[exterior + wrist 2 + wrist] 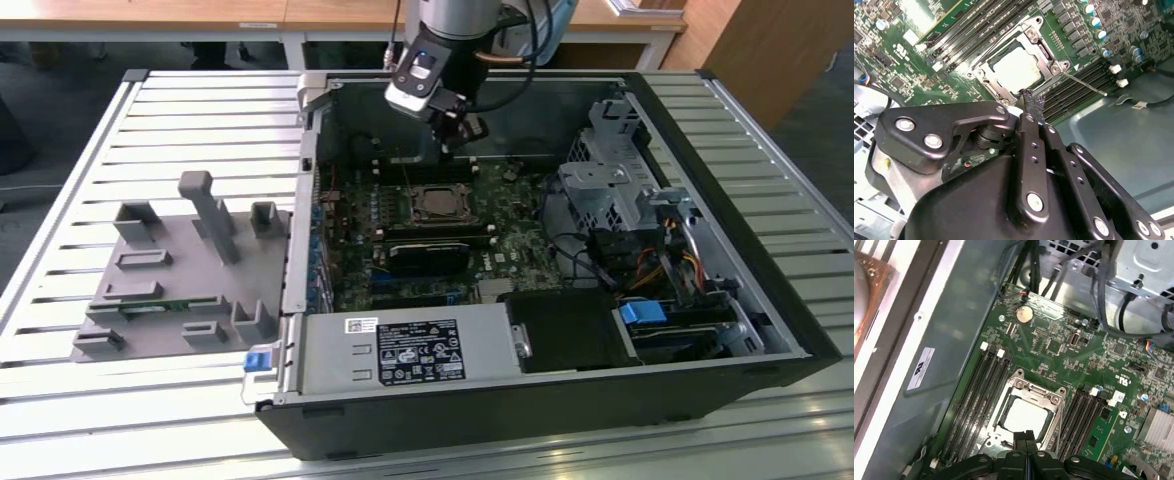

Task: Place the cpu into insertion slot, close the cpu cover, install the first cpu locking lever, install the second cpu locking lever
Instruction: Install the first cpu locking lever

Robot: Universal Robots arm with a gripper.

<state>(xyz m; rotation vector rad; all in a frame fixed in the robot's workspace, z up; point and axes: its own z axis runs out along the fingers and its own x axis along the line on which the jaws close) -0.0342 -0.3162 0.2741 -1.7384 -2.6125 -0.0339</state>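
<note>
The cpu (1016, 67) lies in the insertion slot (437, 203) on the green motherboard, its pale metal top facing up. The silvery cpu cover (1046, 55) lies down flat around it, also seen in the first wrist view as the cover (1036, 390) framing the cpu (1024, 417). A thin metal locking lever (1085, 83) angles away from one socket corner, unlatched. My gripper (461, 140) hangs above the board just behind the socket. In both wrist views its black fingertips (1031, 100) are pressed together, holding nothing, close beside the socket's edge (1026, 436).
The open black computer case (747, 330) stands on a slatted metal table. Memory slots (979, 390) flank the socket. A drive cage (614, 190) and cables fill the exterior view's right; the power supply (407, 350) sits in front. A grey fixture tray (174, 270) lies outside, left.
</note>
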